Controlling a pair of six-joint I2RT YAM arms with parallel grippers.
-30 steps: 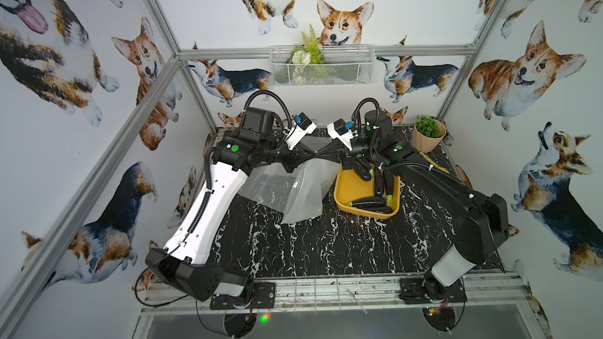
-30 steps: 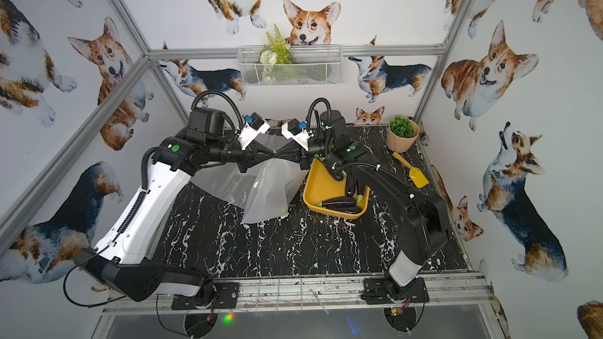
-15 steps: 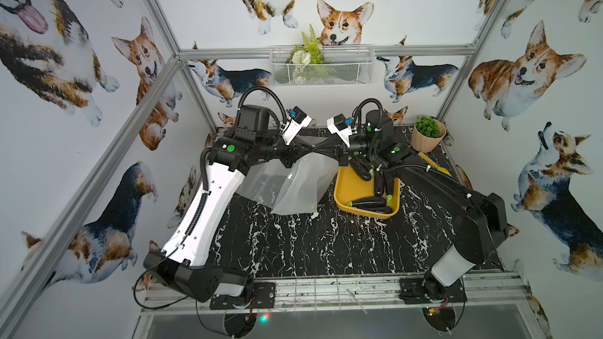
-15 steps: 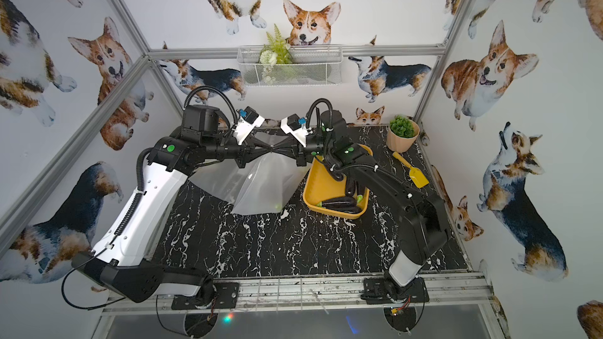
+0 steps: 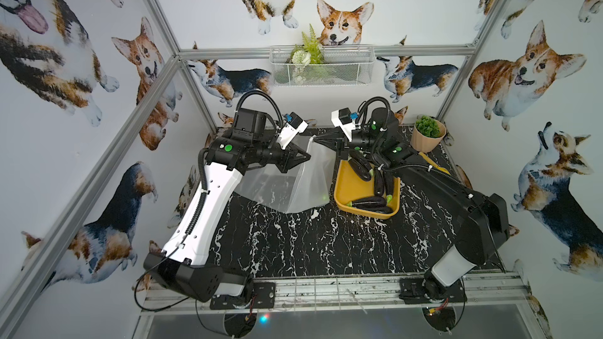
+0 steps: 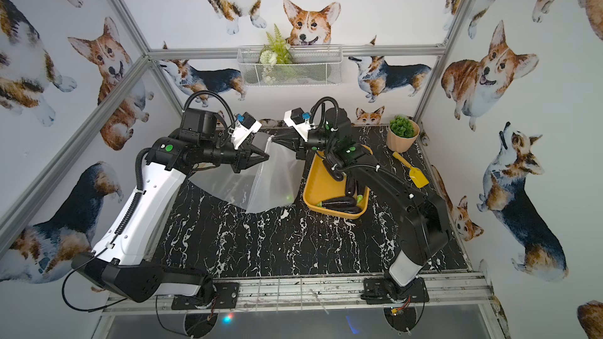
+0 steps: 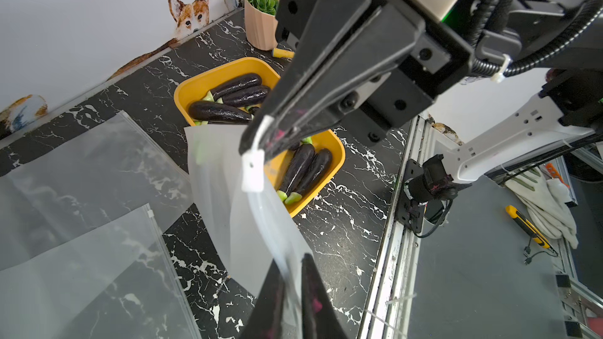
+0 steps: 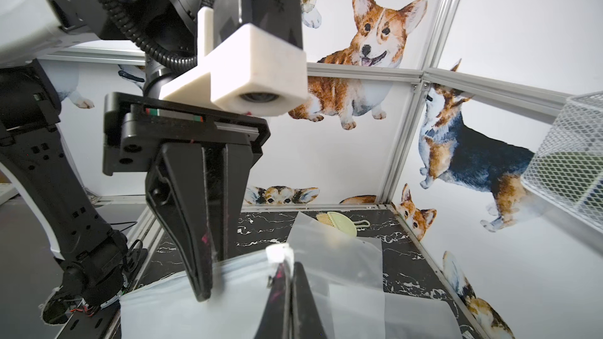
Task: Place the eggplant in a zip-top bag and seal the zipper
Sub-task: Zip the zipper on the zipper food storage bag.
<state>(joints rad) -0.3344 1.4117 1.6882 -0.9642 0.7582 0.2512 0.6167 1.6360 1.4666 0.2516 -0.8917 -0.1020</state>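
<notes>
You're early: every eggplant [image 5: 370, 202] you can see lies in the yellow tray [image 5: 350, 187], and the zip-top bag [image 5: 306, 184] looks empty, so loading and sealing both remain. Both arms reach across the tabletop [image 5: 326, 239], wrists turned toward each other. The right gripper [image 5: 317, 140] has its jaws pressed together on the bag's top edge at the white slider [image 7: 253, 171]. The left gripper [image 5: 307, 158] straddles that edge just beside it, jaws slightly parted. The bag hangs down to the tabletop.
</notes>
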